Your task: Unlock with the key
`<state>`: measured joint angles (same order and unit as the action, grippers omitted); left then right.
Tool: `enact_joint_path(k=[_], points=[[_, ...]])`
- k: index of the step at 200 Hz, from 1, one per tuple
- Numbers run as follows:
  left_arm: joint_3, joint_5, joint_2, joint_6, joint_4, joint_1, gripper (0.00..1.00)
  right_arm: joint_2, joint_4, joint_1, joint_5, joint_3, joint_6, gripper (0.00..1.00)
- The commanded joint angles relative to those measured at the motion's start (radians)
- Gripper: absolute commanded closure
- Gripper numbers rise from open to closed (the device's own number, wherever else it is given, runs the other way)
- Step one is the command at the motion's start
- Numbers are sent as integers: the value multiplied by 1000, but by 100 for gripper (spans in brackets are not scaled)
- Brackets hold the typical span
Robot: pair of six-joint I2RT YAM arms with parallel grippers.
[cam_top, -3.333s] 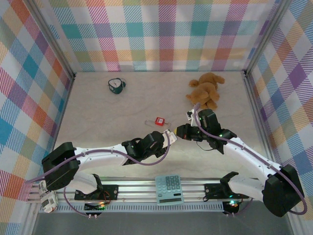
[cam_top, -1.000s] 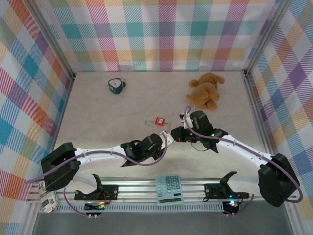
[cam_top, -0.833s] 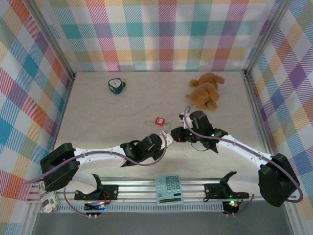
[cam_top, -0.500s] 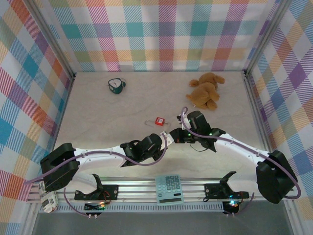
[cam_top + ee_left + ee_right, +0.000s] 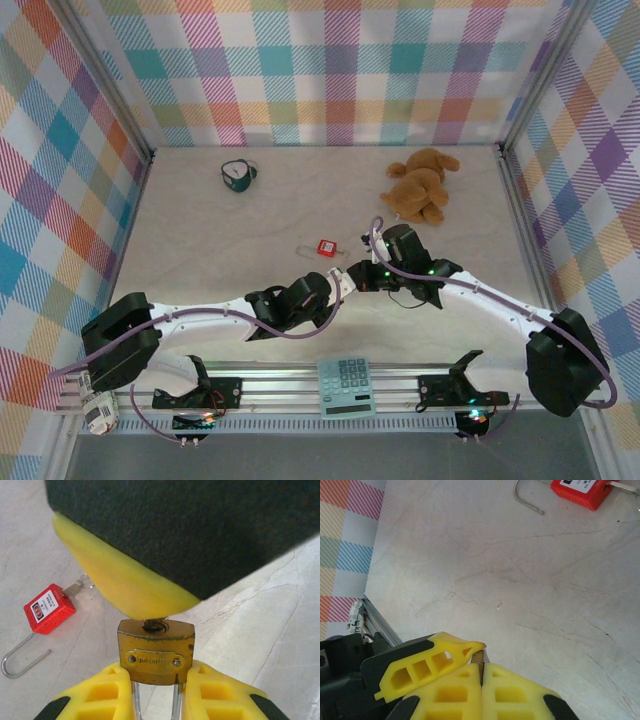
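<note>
Seen from above, the left gripper (image 5: 337,287) and right gripper (image 5: 352,278) meet at mid-table. At the left wrist, the jaws clamp the shackle of a rectangular brass padlock (image 5: 156,652), and the tiny flat tan-brass metal key (image 5: 154,625) sits in its keyhole. At the right wrist, closed jaws pinch this key.

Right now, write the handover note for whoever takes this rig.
Left gripper: shut on the brass padlock, keyhole facing the right arm.
Right gripper: shut on the key, blade at the keyhole.
Done: lock and key picked up and brought together.
To do: seat the key, turn it, release the shackle; no turn visible yet.
The red padlock lies aside, open.
</note>
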<state>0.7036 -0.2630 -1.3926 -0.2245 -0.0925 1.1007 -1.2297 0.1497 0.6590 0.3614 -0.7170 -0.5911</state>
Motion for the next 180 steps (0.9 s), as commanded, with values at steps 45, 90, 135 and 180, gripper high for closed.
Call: enact_joint_path(k=[45, 90, 135, 180], points=[[38, 37, -16, 30, -49, 10, 86, 25, 131, 8, -66, -85, 32, 87], [30, 41, -5, 37, -1, 10, 86, 23, 130, 8, -96, -99, 33, 80], [47, 35, -12, 29, 50, 10, 85, 5, 161, 6, -128, -121, 39, 73], [92, -13, -4, -25, 155, 10, 85, -2, 174, 4, -106, -109, 57, 72]])
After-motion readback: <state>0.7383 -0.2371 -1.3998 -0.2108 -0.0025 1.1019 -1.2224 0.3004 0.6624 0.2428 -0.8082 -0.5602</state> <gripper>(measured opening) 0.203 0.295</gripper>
